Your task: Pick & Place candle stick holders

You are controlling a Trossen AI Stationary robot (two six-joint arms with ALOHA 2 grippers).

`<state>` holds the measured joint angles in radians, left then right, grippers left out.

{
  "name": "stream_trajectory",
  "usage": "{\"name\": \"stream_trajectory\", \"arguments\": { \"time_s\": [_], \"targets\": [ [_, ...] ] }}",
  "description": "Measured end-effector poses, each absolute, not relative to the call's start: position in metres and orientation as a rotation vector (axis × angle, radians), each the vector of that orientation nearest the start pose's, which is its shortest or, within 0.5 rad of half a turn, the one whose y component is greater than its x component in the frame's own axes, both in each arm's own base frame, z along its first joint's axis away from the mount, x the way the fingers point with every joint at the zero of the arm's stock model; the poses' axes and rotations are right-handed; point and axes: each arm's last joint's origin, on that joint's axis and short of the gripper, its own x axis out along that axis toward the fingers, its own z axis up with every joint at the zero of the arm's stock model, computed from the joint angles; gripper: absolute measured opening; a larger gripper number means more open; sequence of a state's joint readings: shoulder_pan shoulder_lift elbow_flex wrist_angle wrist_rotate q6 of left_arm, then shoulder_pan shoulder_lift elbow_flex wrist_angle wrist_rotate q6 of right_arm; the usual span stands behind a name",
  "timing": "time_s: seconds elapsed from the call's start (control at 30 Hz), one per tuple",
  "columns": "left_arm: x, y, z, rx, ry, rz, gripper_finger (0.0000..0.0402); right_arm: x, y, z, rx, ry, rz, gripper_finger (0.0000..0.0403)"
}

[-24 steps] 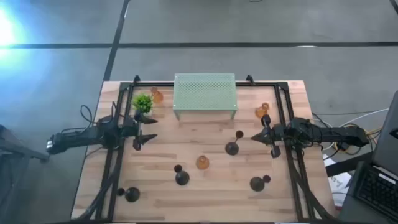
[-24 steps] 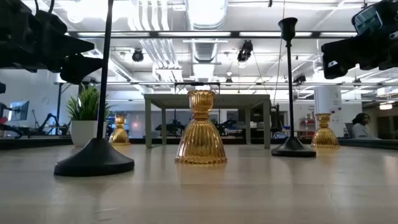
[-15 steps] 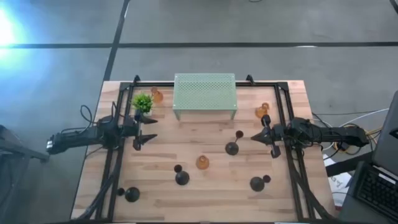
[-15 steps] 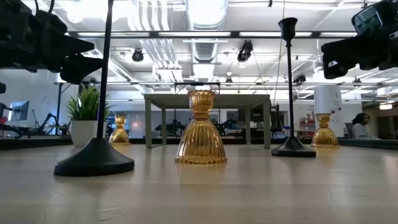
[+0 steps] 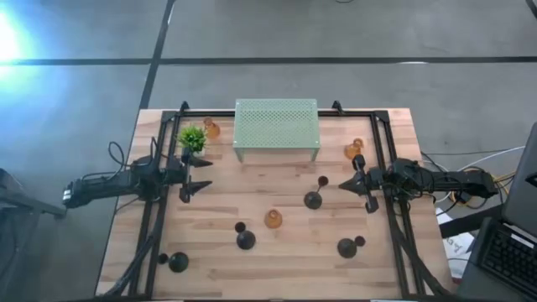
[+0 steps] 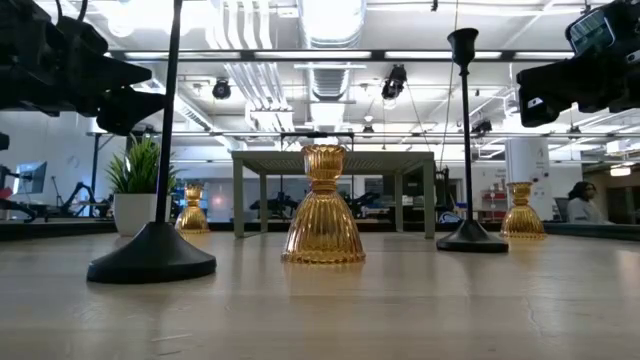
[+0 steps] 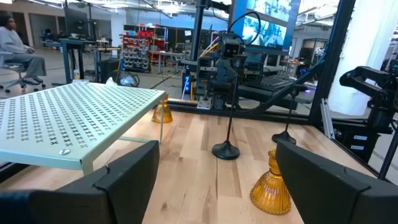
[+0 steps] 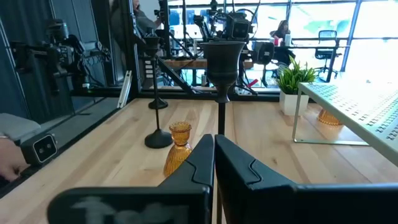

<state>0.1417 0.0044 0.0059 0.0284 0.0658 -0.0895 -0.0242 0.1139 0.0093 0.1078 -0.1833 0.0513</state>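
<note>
On the wooden table (image 5: 277, 260) we are counting four slim black candle stick holders (image 5: 313, 200) with round bases and thin stems, standing around the middle and front. We are also seeing three short see-through orange ribbed holders (image 5: 273, 219): one in the middle, two at the back beside the mint-green metal stand full of little holes (image 5: 277, 127). Our left gripper (image 5: 195, 174) is hanging wide open, holding nothing. Our right gripper (image 5: 352, 183) is pinched closed, empty too.
</note>
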Motion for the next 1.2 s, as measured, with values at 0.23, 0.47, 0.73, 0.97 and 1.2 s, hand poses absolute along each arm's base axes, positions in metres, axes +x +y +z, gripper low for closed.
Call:
{"name": "stream_trajectory", "arguments": {
  "time_s": [0.23,0.47,0.73,0.97,1.2],
  "targets": [
    [0.097,0.012,0.168,-0.086,-0.033,0.074,0.0326,0.104,0.003,0.168,0.049,0.001,0.159,0.0008],
    [0.097,0.012,0.168,-0.086,-0.033,0.074,0.0326,0.104,0.003,0.168,0.049,0.001,0.159,0.0008],
    [0.097,0.012,0.168,-0.086,-0.033,0.074,0.0326,0.104,0.003,0.168,0.052,-0.001,0.159,0.0008],
    [0.097,0.012,0.168,-0.086,-0.033,0.074,0.0326,0.104,0.003,0.173,0.102,-0.052,0.16,0.0008],
    [0.097,0.012,0.168,-0.086,-0.033,0.074,0.0326,0.103,0.002,0.182,0.111,-0.145,0.129,0.0008]
  ]
}}
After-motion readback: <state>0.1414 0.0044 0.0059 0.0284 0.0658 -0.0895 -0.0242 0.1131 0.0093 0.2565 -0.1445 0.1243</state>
